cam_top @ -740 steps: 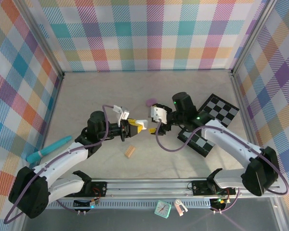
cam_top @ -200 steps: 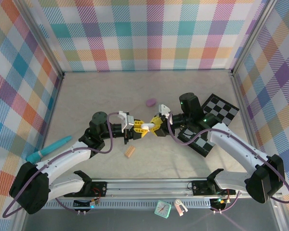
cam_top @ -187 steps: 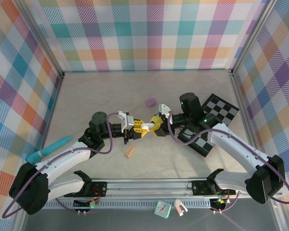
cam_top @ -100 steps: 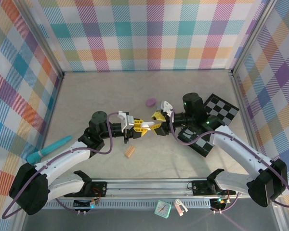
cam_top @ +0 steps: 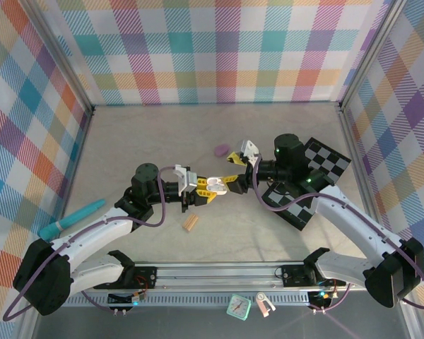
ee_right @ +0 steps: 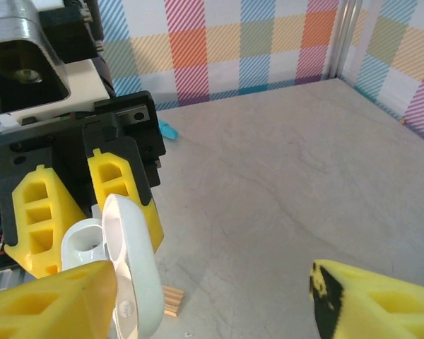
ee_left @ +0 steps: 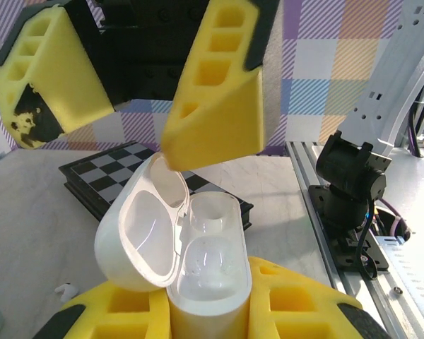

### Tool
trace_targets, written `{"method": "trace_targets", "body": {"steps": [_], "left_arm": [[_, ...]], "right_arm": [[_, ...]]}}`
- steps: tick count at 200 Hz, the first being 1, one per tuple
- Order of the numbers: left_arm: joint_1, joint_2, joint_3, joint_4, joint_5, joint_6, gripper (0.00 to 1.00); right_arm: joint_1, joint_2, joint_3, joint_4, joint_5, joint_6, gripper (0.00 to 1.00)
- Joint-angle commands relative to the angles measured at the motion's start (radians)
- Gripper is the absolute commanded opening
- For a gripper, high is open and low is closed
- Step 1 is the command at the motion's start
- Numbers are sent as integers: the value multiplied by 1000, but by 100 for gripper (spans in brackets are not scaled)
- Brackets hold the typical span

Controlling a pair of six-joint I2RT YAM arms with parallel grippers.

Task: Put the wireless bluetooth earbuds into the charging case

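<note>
While left jaws clamp the case (ee_left: 208,282), its lid (ee_left: 138,240) borders spread right jaws.

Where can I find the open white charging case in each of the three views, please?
Top external: charging case near the picture's centre.
Left wrist: charging case at bottom centre, lid swung open to the left.
Right wrist: charging case at lower left, lid seen nearly edge-on.
Shared landmark: the yellow left pincer clamping its base.
</note>
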Motion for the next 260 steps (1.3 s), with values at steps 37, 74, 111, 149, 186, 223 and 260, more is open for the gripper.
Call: {"method": "trace_targets", "body": {"steps": [37,74,111,149,186,223,260], "left_arm": [[-6,3,-32,99,-47,3,0],[17,-13,-77,185,-86,-49,0],[33,-17,-129,261,-110,-86,0],[48,-16,-146,298,-99,-105,0],[53,-2,-149,327,-89,-111,0],[55,6,-155,348,-85,-111,0],[58,10,-155,348,-78,-111,0]], "right_arm": [[-3,-89,-42,79,-31,14,93],[-22,-146,-83,133,210,155,99],[-179,-118,-117,183,240,444,99],[-244,32,-23,-21,392,622,99],[-251,236,57,-175,485,772,81],[-250,389,55,-169,456,913,69],[-253,500,52,-143,441,954,57]]}}
